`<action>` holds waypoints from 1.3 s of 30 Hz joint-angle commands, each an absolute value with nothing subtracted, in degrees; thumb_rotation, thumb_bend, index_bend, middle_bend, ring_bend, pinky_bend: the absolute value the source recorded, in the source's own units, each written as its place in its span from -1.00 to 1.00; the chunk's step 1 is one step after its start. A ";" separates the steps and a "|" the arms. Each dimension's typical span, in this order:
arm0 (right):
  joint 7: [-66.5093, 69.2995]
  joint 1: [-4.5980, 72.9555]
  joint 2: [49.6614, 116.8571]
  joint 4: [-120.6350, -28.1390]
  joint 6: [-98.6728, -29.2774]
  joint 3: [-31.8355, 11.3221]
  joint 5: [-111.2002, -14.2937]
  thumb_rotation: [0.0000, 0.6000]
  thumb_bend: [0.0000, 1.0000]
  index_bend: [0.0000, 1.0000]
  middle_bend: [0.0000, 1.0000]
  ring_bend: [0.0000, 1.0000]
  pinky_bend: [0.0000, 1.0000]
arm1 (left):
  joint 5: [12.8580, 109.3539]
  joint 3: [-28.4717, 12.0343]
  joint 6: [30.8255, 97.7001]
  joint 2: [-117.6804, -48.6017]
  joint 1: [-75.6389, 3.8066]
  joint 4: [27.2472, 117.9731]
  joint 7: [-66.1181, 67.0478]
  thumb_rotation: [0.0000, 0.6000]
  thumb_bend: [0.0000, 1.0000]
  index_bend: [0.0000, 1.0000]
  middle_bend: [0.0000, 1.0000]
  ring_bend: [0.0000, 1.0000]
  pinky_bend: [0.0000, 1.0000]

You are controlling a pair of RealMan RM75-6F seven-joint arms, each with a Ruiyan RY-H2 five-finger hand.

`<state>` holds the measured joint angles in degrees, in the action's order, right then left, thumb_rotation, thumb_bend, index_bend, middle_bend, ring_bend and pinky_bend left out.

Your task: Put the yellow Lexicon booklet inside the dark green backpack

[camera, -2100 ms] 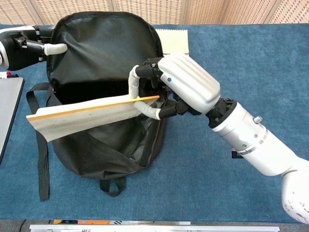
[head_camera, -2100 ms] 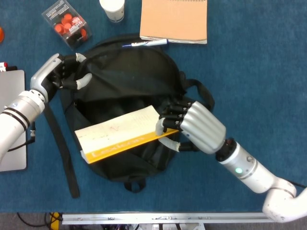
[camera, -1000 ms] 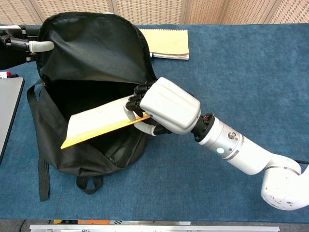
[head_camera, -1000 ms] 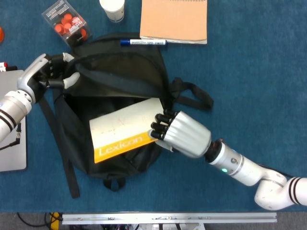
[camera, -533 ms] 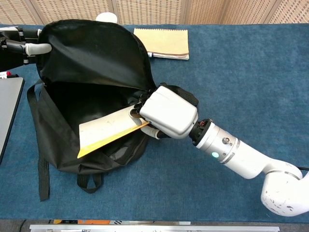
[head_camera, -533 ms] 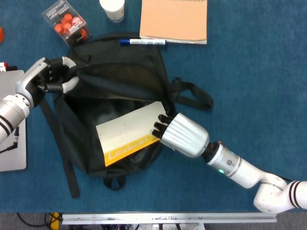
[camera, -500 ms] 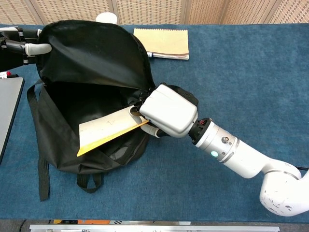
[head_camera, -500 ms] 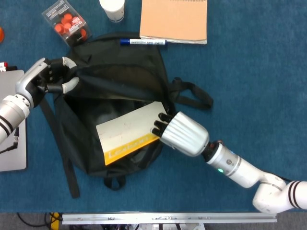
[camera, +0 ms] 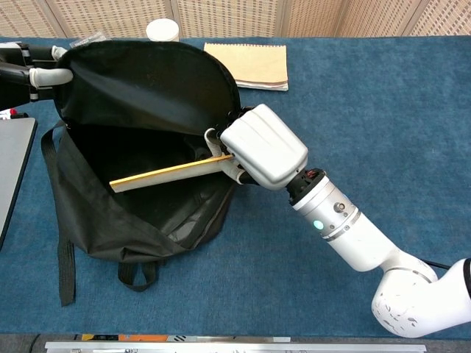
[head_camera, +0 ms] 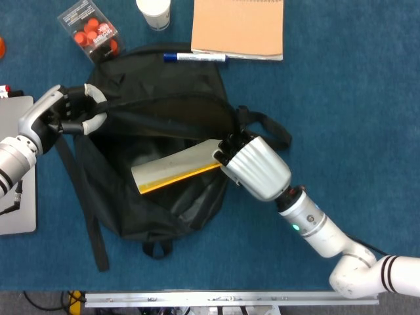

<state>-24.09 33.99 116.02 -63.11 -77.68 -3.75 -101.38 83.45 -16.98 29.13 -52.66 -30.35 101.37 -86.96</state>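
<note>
Lexicon booklet tilted inside open backpack mouth | my right hand grips its end | my left hand holds flap up

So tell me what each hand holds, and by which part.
Right hand grips the booklet by its right end. Left hand holds the backpack by its flap's left edge.

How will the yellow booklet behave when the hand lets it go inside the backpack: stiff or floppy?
The yellow booklet probably stays fairly stiff: the right hand holds one end only, yet it juts out straight. It seems thin and light, so it should drop flat into the soft backpack, whose flap the left hand holds up.
</note>
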 commanded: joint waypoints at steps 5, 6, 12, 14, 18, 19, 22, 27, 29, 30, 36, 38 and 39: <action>-24.99 33.13 119.38 -62.23 -79.78 -2.92 -102.15 1.00 -0.18 0.65 0.51 0.06 0.12 | 84.66 -15.29 30.51 -51.69 -31.16 101.67 -89.07 1.00 -0.19 0.08 -0.42 -0.57 -0.72; -24.70 33.33 119.42 -62.27 -79.16 -2.43 -102.31 1.00 -0.18 0.65 0.51 0.06 0.12 | 84.80 -15.08 30.69 -51.58 -31.28 101.68 -89.26 1.00 -0.19 0.08 -0.42 -0.57 -0.72; -24.12 34.39 118.22 -62.91 -75.60 0.02 -103.11 1.00 -0.18 0.65 0.50 0.06 0.12 | 85.34 -13.66 31.55 -50.98 -32.19 101.76 -90.35 1.00 -0.19 0.07 -0.43 -0.57 -0.72; -24.07 34.93 117.49 -63.08 -73.99 0.87 -103.38 1.00 -0.18 0.65 0.50 0.06 0.12 | 85.50 -13.19 31.84 -50.86 -32.50 101.86 -90.69 1.00 -0.19 0.07 -0.43 -0.57 -0.72; -25.42 35.57 116.53 -63.19 -71.77 1.33 -103.31 1.00 -0.19 0.65 0.50 0.06 0.12 | 85.91 -12.31 32.39 -50.51 -33.05 102.11 -91.19 1.00 -0.19 0.07 -0.44 -0.57 -0.72; -26.31 35.61 116.45 -63.09 -71.35 1.13 -103.09 1.00 -0.19 0.65 0.50 0.06 0.12 | 86.00 -12.02 32.62 -50.37 -33.14 102.14 -91.30 1.00 -0.19 0.07 -0.44 -0.57 -0.72; -27.84 35.80 116.49 -62.73 -70.40 0.35 -102.30 1.00 -0.20 0.66 0.51 0.06 0.12 | 86.28 -11.33 33.29 -50.01 -33.33 102.33 -91.70 1.00 -0.19 0.07 -0.44 -0.57 -0.72; -29.60 36.09 117.27 -61.42 -69.26 -1.14 -100.81 1.00 -0.22 0.66 0.51 0.06 0.12 | 86.98 -10.16 34.18 -49.46 -33.68 102.55 -92.55 1.00 -0.19 0.07 -0.44 -0.57 -0.72; -29.92 36.26 117.78 -60.70 -68.98 -1.80 -100.21 1.00 -0.22 0.66 0.51 0.06 0.12 | 87.34 -9.63 34.55 -49.23 -33.85 102.59 -93.03 1.00 -0.19 0.07 -0.44 -0.57 -0.72; -29.91 36.35 118.02 -60.40 -68.84 -2.11 -99.90 1.00 -0.22 0.66 0.51 0.06 0.12 | 87.50 -9.41 34.70 -49.15 -33.93 102.59 -93.25 1.00 -0.19 0.07 -0.44 -0.57 -0.72; -29.57 37.50 120.13 -57.69 -68.58 -4.03 -98.76 1.00 -0.22 0.66 0.51 0.06 0.12 | 88.44 -7.92 35.48 -48.96 -34.65 102.38 -94.55 1.00 -0.19 0.07 -0.45 -0.57 -0.72; -29.43 38.02 121.18 -56.58 -68.61 -4.82 -98.38 1.00 -0.22 0.66 0.51 0.06 0.12 | 88.55 -7.61 35.65 -48.98 -35.08 102.29 -95.00 1.00 -0.19 0.07 -0.45 -0.57 -0.72; -29.47 38.24 121.60 -56.15 -68.58 -5.16 -98.17 1.00 -0.22 0.66 0.51 0.06 0.12 | 88.57 -7.45 35.65 -48.97 -35.26 102.25 -95.16 1.00 -0.19 0.07 -0.45 -0.57 -0.72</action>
